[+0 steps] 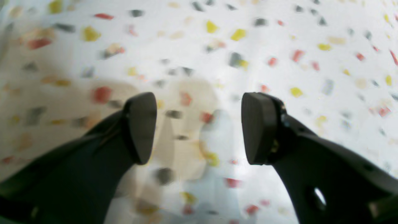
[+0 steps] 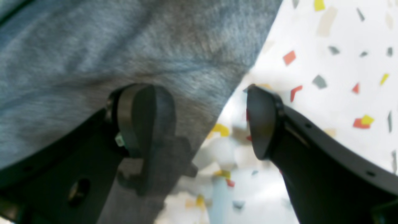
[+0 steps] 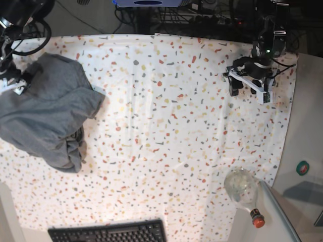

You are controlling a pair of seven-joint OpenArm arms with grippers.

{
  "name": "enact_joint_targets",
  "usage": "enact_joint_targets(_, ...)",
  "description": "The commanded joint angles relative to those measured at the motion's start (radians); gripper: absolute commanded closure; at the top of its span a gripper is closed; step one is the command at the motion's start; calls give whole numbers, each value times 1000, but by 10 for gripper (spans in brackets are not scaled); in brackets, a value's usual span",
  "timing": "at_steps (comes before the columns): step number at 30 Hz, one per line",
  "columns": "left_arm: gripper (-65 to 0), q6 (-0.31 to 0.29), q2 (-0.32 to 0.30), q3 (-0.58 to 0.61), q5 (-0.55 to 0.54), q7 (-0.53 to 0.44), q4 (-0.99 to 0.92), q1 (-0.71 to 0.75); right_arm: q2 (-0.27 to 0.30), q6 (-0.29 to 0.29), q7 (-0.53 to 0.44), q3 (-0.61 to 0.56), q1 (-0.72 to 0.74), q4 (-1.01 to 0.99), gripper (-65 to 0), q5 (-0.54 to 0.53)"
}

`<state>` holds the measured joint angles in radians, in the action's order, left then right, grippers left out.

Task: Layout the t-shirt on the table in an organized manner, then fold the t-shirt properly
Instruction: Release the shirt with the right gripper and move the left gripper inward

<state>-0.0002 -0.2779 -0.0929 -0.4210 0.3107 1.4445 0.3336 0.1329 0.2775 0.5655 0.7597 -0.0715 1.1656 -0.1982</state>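
T-shirt [image 3: 48, 108], heather grey, lies bunched on your speckled table [image 3: 166, 126] near its left edge in the base view. Your right gripper [image 2: 199, 121] hovers over the shirt's edge, jaws apart, empty. Your left gripper [image 1: 199, 127] is spread over bare cloth, well apart.

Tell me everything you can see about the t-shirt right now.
The t-shirt is plain heather-grey soft knit, with no print showing. It lies crumpled in a rumpled heap, not spread out, at the base view's left edge of the speckled table. The right gripper hangs open over its edge, one of its fingers above the fabric.
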Motion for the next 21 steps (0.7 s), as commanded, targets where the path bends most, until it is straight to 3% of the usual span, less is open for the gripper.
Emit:
enact_joint_targets(1, -411, -22, -7, 14, -5, -15, 20, -4, 12, -1, 1, 1, 16, -22, -432, -1)
enact_joint_targets(4, -411, -91, 2, 58, -5, -15, 52, -4, 6, -1, -9, 1, 19, -68, -428, -1)
enact_joint_targets(6, -411, -102, 13, 112, -5, -15, 65, -8, -16, 2, -11, 1, 9, -63, -365, -1)
enact_joint_targets(8, -411, -102, 27, 180, -3, -15, 60, -47, -29, 53, -12, 8, -12, -32, -194, -1)
enact_joint_targets(10, -411, -102, 33, 246, -2, -15, 31, -81, -29, 153, -6, 10, -31, -2, 0, -1)
enact_joint_targets(12, -411, -102, 56, 333, 1, -15, 5, -132, -28, 213, 3, 14, -41, 38, 0, 1)
enact_joint_targets(17, -410, -102, 128, 494, 1, -15, -106, -255, -8, 225, 130, 133, -90, 247, 0, 3)
enact_joint_targets(21, -410, -102, 225, 589, 1, -18, -218, -362, -6, 225, 155, 148, -146, 411, 0, 1)
